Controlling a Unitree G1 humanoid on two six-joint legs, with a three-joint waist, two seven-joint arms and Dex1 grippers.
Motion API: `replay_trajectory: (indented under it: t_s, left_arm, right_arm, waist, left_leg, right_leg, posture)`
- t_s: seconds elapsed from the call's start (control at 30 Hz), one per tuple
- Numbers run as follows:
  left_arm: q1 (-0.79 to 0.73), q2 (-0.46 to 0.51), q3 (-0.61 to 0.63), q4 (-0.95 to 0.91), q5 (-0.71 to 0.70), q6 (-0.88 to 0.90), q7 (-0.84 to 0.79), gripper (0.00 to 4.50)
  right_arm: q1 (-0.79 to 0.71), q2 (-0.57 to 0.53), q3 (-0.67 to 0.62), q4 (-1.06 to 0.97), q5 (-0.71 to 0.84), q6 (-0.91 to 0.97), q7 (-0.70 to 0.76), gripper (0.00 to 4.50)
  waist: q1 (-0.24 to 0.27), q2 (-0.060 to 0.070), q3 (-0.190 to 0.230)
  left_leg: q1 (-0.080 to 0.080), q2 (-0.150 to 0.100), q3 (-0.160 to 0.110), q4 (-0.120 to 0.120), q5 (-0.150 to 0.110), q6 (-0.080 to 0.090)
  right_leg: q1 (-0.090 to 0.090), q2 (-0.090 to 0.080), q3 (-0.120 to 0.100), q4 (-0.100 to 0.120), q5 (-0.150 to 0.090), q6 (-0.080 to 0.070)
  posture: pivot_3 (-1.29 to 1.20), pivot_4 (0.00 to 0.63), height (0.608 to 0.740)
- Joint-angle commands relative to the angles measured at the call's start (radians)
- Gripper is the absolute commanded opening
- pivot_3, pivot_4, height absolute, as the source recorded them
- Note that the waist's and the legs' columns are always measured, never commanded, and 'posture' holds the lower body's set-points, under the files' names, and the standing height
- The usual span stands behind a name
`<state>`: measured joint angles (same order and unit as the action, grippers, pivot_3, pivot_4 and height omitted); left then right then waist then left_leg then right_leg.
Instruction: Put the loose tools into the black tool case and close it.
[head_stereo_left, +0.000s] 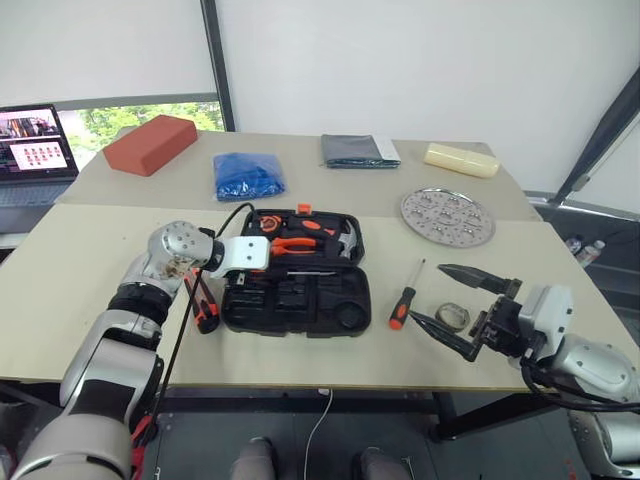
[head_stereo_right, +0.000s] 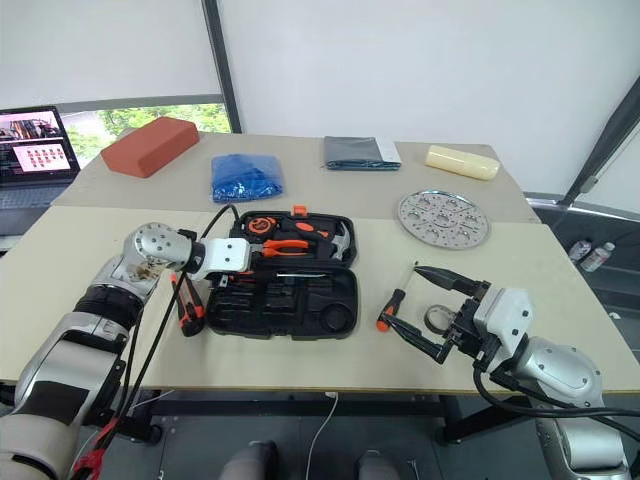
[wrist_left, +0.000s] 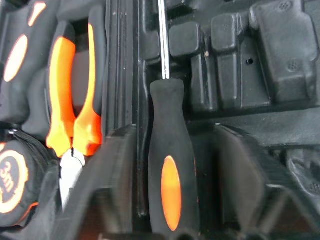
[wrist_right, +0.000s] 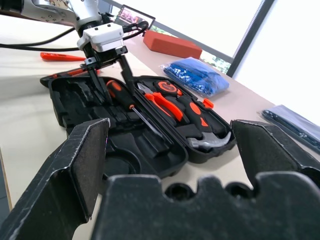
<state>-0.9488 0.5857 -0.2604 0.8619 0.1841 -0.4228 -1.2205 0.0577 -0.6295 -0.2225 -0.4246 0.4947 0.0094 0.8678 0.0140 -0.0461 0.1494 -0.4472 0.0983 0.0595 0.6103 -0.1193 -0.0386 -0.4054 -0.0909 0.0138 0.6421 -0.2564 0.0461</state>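
The black tool case (head_stereo_left: 340, 300) lies open at the table's middle. My left gripper (head_stereo_left: 237, 283) reaches into its left side, open. An orange-and-black screwdriver (wrist_left: 170, 165) lies in the case between the fingers (wrist_left: 107, 190), with a gap on either side of the handle. A second screwdriver (head_stereo_left: 401, 308) lies on the table right of the case, with a small tape roll (head_stereo_left: 452, 317) beside it. The orange-black utility knife (head_stereo_left: 205, 310) lies just left of the case. My right gripper (head_stereo_left: 426, 292) hovers open above the loose screwdriver and the tape roll, holding nothing.
Pliers (head_stereo_left: 295, 245), a hammer and a tape measure (wrist_left: 12, 175) sit in the case's far half. Along the back of the table are a red block (head_stereo_left: 150, 143), a blue bag (head_stereo_left: 248, 175), a folded grey cloth (head_stereo_left: 358, 150) and a cream block (head_stereo_left: 461, 159). A perforated metal plate (head_stereo_left: 447, 216) lies right; a laptop (head_stereo_left: 35, 145) far left.
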Motion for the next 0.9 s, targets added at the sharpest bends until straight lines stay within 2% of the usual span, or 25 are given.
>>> replay_trajectory:
  t_s: [0.03, 0.13, 0.23, 0.33, 0.43, 0.67, 0.8, 0.9]
  left_arm:
    - [-0.001, -0.047, 0.133, -0.014, -0.201, 0.077, -0.050, 3.57]
    - [0.024, -0.066, 0.185, -0.040, -0.277, 0.202, -0.067, 3.57]
    - [0.060, -0.078, 0.180, -0.087, -0.280, 0.316, -0.039, 2.84]
    - [0.096, -0.096, 0.158, -0.122, -0.248, 0.387, 0.023, 1.66]
    - [0.133, -0.103, 0.119, -0.166, -0.212, 0.436, 0.050, 0.75]
    - [0.169, -0.123, 0.083, -0.187, -0.148, 0.553, 0.180, 0.75]
    - [0.187, -0.125, 0.065, -0.211, -0.158, 0.619, 0.150, 0.75]
    - [0.208, -0.126, 0.112, -0.237, -0.205, 0.546, 0.150, 0.75]
  right_arm:
    - [0.003, 0.004, -0.019, -0.032, 0.014, -0.005, -0.011, 4.50]
    - [0.017, 0.008, -0.022, -0.034, 0.016, -0.004, -0.014, 4.50]
    - [0.026, 0.015, -0.023, -0.035, 0.018, -0.003, -0.023, 4.50]
    - [0.037, 0.021, -0.024, -0.035, 0.016, -0.005, -0.026, 4.50]
    - [0.045, 0.023, -0.021, -0.035, 0.015, -0.006, -0.029, 4.50]
    - [0.065, 0.028, -0.020, -0.036, 0.013, -0.010, -0.031, 4.50]
    - [0.074, 0.035, -0.013, -0.042, 0.009, -0.009, -0.038, 4.50]
    - [0.079, 0.040, -0.009, -0.051, 0.003, -0.003, -0.049, 4.50]
  waist:
    - [0.001, 0.000, 0.000]
    - [-0.002, 0.000, 0.000]
    - [-0.004, 0.000, 0.000]
    - [-0.003, 0.000, 0.000]
    - [-0.002, 0.000, 0.000]
    - [0.000, 0.001, 0.000]
    - [-0.001, 0.003, -0.001]
    - [-0.002, 0.003, -0.002]
  left_leg:
    - [-0.001, 0.000, 0.000, 0.000, 0.000, 0.000]
    - [-0.001, 0.000, 0.000, 0.001, 0.000, 0.000]
    - [0.000, 0.000, -0.001, 0.000, 0.000, 0.000]
    - [0.000, 0.000, -0.001, 0.000, 0.000, 0.000]
    - [0.000, 0.000, -0.001, 0.001, 0.000, 0.000]
    - [0.001, -0.001, -0.001, 0.001, 0.000, 0.000]
    - [0.003, -0.001, -0.001, 0.001, -0.001, -0.001]
    - [0.005, -0.001, -0.001, 0.001, -0.002, -0.004]
  right_leg:
    - [0.000, 0.000, 0.000, 0.000, 0.000, 0.000]
    - [0.000, 0.000, 0.000, 0.000, 0.000, 0.000]
    - [0.000, 0.001, 0.000, 0.001, 0.000, 0.000]
    - [0.000, 0.001, 0.000, 0.001, 0.000, 0.000]
    - [0.000, 0.001, 0.000, 0.001, 0.000, 0.000]
    - [0.002, 0.000, 0.000, 0.000, 0.000, 0.000]
    - [0.003, 0.000, 0.000, 0.000, -0.002, -0.003]
    - [0.004, 0.000, 0.001, 0.001, -0.003, -0.006]
  posture:
    - [0.00, 0.150, 0.740]
    - [0.00, 0.150, 0.740]
    - [0.00, 0.150, 0.740]
    - [0.00, 0.150, 0.740]
    - [0.00, 0.150, 0.740]
    - [0.00, 0.150, 0.740]
    - [0.00, 0.150, 0.740]
    - [0.00, 0.150, 0.740]
